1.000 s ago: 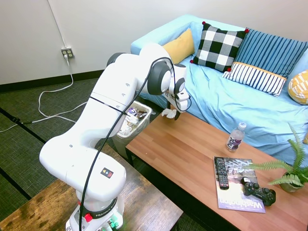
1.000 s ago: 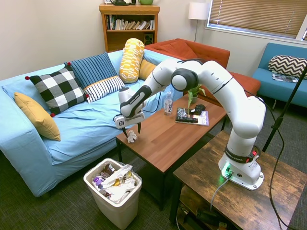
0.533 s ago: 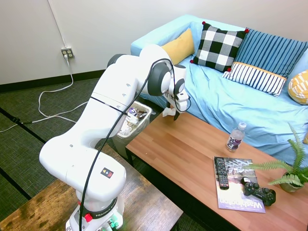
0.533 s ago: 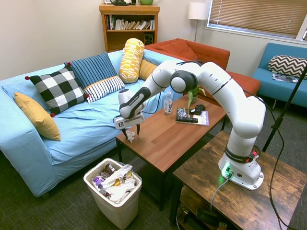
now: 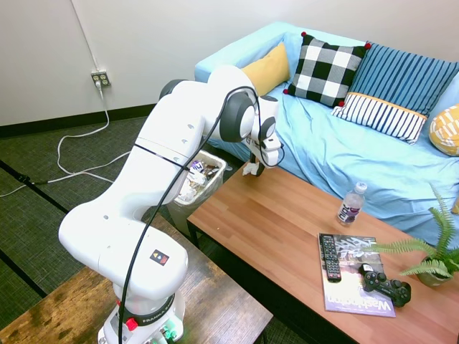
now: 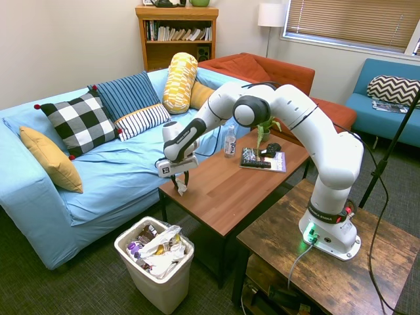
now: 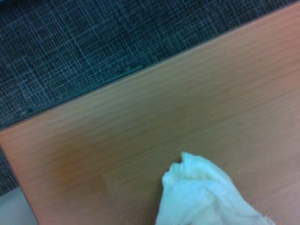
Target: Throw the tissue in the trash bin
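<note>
- Gripper [image 6: 180,182] clamped on the tissue [image 6: 180,188], fingers pinching its top so the wad hangs below.
- Tissue is just clear of the table [image 6: 230,187], over the corner nearest the bin; the wrist view shows it above bare wood.
- Bin [image 6: 157,280] sits on the floor below that corner, already holding wrappers, so a short carry past the edge should do.

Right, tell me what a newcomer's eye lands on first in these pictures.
First the big white arm, bent over the corner of the wooden table, its gripper shut on the tissue just above the tabletop. Next the trash bin on the floor below that corner, heaped with wrappers and paper.
</note>
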### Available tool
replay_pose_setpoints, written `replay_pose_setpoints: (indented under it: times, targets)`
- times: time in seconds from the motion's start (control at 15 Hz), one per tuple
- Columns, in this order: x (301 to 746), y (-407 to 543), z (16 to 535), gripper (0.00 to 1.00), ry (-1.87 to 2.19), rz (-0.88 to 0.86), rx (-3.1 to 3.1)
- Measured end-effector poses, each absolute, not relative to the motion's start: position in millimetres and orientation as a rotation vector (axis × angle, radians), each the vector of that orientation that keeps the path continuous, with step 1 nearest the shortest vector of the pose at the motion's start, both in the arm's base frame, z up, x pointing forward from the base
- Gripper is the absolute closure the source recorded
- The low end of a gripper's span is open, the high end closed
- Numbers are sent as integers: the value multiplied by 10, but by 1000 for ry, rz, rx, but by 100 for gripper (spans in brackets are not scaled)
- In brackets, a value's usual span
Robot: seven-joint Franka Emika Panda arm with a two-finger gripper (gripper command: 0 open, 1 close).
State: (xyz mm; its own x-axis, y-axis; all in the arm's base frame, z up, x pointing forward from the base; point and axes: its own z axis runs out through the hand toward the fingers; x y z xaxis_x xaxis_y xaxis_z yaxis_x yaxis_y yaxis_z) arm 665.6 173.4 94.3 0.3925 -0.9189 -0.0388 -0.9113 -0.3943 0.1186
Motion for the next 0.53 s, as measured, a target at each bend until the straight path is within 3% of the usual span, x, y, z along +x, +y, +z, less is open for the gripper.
replay_pose_setpoints:
  times: [0.53]
  targets:
    - [6461, 1934, 1234, 100, -1619, -155, 2634]
